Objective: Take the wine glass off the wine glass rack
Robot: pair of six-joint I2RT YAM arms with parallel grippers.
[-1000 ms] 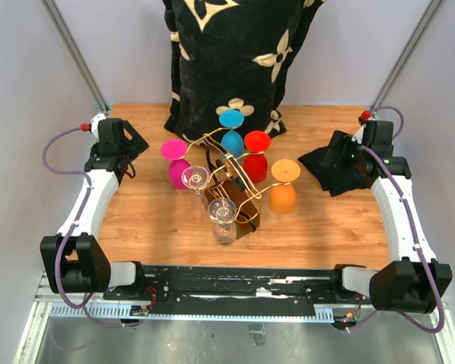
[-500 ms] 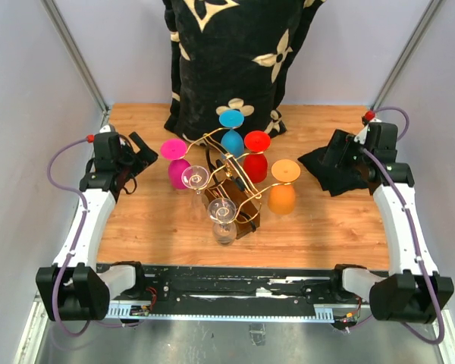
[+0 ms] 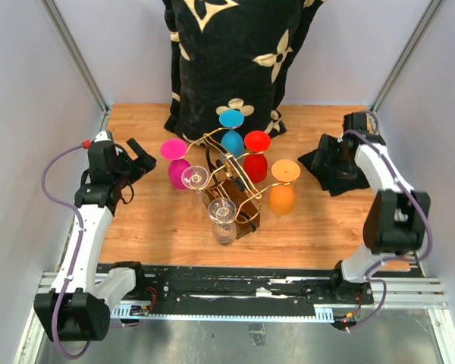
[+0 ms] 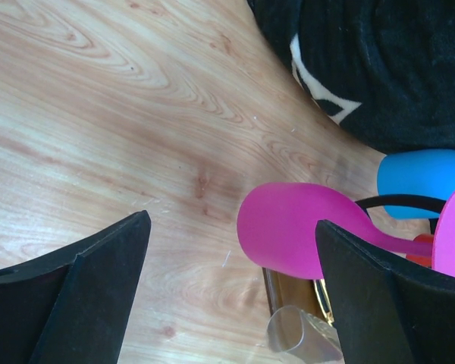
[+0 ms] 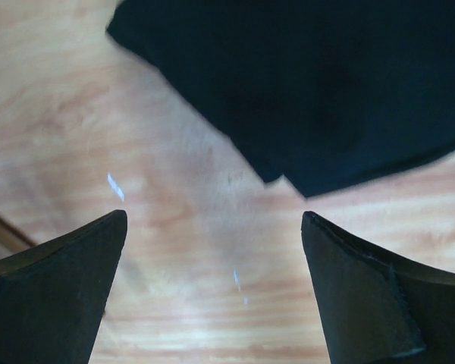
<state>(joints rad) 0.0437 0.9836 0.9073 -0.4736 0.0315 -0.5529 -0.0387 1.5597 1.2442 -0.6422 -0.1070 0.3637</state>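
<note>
Left gripper (image 4: pixel 232 219): jaws spread wide, holding nothing and touching nothing. Seen from the room, it hovers above the wooden table (image 3: pixel 155 227) at 9 o'clock from the wine glass rack (image 3: pixel 241 199), with its fingers pointed toward the rack. The pink wine glass (image 4: pixel 288 231) hangs nearest to it, just ahead of the open jaws but apart from both fingers.

Right gripper (image 5: pixel 214 214): jaws equally wide and empty. It is positioned at 3 o'clock from the rack, well apart from it, over the near edge of a black cloth (image 5: pixel 326 76).

Task status: not started in any visible respect. The rack stands at the table centre with every glass on its gold arms, bowl down and foot up:
- pink at 9 o'clock;
- blue wine glass (image 3: pixel 231 135) at 12 o'clock;
- red wine glass (image 3: pixel 255 157) at 1 o'clock;
- orange wine glass (image 3: pixel 283 187) at 3 o'clock;
- what appear to be two clear wine glasses (image 3: pixel 222 218) at 6 to 8 o'clock.

Remaining steps, by estimate: close the approach, grip a glass, slide it clear of its arm.
</note>
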